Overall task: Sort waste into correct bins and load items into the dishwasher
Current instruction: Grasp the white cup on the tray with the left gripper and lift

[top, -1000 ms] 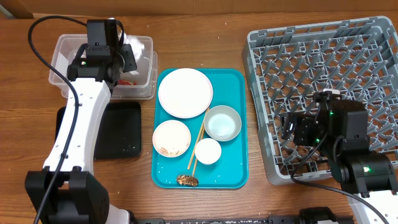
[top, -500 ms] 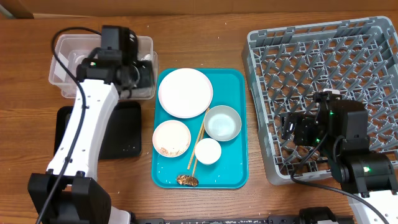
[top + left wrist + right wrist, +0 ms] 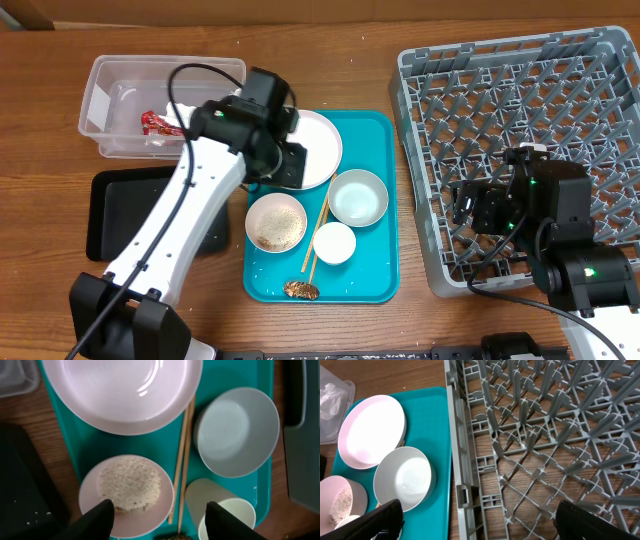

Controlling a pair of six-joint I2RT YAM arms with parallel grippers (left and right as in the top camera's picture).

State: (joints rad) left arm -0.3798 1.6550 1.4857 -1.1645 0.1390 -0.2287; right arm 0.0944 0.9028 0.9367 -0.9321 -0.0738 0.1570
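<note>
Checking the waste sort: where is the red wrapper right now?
In the overhead view, the red wrapper lies inside the clear tub on the table's far left side, just beyond the black tray.

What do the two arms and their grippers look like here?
Left arm: long white links, black joint housings, a black cable looping alongside. Right arm: chunky black housings with small green lights. The left gripper and right gripper have black fingers.
</note>
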